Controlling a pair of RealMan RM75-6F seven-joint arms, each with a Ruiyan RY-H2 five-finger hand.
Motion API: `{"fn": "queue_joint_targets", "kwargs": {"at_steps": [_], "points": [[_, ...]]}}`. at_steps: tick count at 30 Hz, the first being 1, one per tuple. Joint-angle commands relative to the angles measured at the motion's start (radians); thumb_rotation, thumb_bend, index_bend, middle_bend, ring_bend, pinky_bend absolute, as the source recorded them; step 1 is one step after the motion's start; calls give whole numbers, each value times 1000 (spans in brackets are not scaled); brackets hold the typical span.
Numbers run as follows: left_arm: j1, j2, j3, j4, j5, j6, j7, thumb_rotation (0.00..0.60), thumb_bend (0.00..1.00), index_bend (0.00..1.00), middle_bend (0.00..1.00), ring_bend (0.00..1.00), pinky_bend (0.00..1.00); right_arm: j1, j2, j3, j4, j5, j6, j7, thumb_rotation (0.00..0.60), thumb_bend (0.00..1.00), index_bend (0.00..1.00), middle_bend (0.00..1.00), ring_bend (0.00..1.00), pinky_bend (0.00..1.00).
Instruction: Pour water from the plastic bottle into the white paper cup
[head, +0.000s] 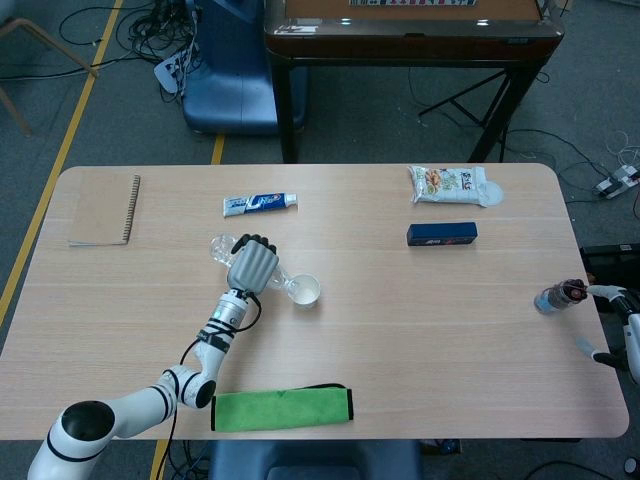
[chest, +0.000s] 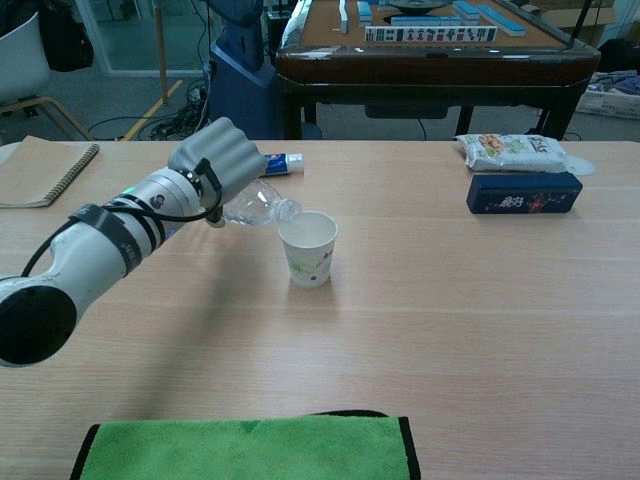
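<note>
My left hand (head: 252, 266) (chest: 212, 155) grips the clear plastic bottle (chest: 255, 205) around its body and holds it tilted, mouth down to the right. The bottle's base (head: 220, 245) sticks out behind the hand. Its open mouth sits right at the near-left rim of the white paper cup (chest: 308, 250) (head: 306, 291), which stands upright on the table. No stream of water can be made out. My right hand (head: 612, 320) shows only at the right edge of the head view, fingers apart, with one fingertip beside a small dark-topped object (head: 555, 297).
A green cloth (head: 283, 408) lies at the front edge. A notebook (head: 103, 209) is at the far left and a toothpaste tube (head: 259, 203) lies behind the bottle. A blue box (chest: 522, 192) and a snack bag (chest: 512, 151) sit at the back right.
</note>
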Motion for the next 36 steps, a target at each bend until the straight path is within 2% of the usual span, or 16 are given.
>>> {"fn": "queue_joint_targets", "kwargs": {"at_steps": [1, 12, 36], "points": [[-2, -3, 8, 11, 17, 6, -7, 600, 176, 615, 582, 565, 629, 0, 0, 0, 0, 1, -1, 0, 600, 0, 311, 324, 256, 443], [-4, -25, 21, 65, 56, 24, -1, 600, 175, 615, 583, 565, 629, 0, 0, 1, 2, -1, 2, 0, 600, 0, 311, 324, 256, 442], [-8, -79, -4, 152, 91, 64, 16, 600, 175, 615, 583, 565, 630, 2, -3, 1, 3, 2, -4, 2, 600, 0, 312, 324, 256, 443]]}}
